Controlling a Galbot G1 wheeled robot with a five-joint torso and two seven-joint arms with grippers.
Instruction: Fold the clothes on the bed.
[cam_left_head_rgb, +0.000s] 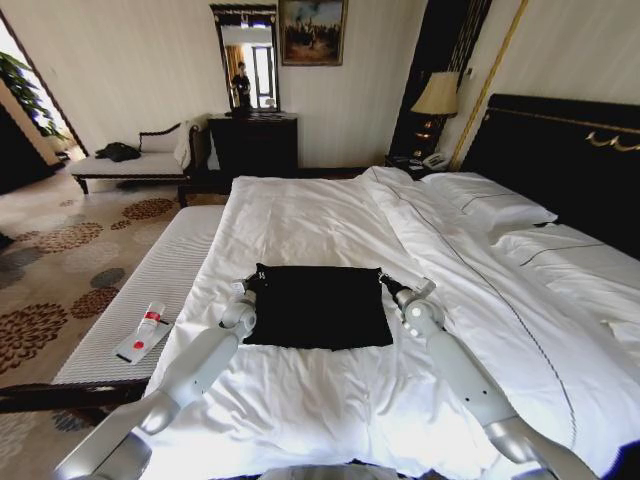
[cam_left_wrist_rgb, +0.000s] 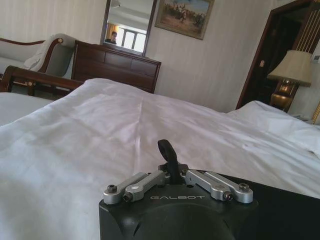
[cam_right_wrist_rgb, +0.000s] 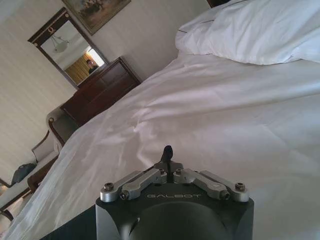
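Held up by its far corners over the white duvet (cam_left_head_rgb: 320, 400) of the bed (cam_left_head_rgb: 560, 150), the black T-shirt (cam_left_head_rgb: 318, 306) forms a squarish folded shape near the foot end, centred between both arms.

Left side: a pale cushioned bench (cam_left_head_rgb: 160, 280) stands along the bed's edge and carries a small white and red object (cam_left_head_rgb: 143, 332). The left gripper (cam_left_head_rgb: 248, 284) sits at the shirt's far left corner. In the left wrist view its fingers (cam_left_wrist_rgb: 169, 156) appear pressed together into one dark tip above the duvet, with black fabric beside the gripper body.

Right side: the right gripper (cam_left_head_rgb: 392, 284) sits at the shirt's far right corner. In the right wrist view its fingers (cam_right_wrist_rgb: 167, 152) likewise appear pressed together, pinching the fabric. White pillows (cam_left_head_rgb: 490, 200) lie beyond, against the dark headboard.
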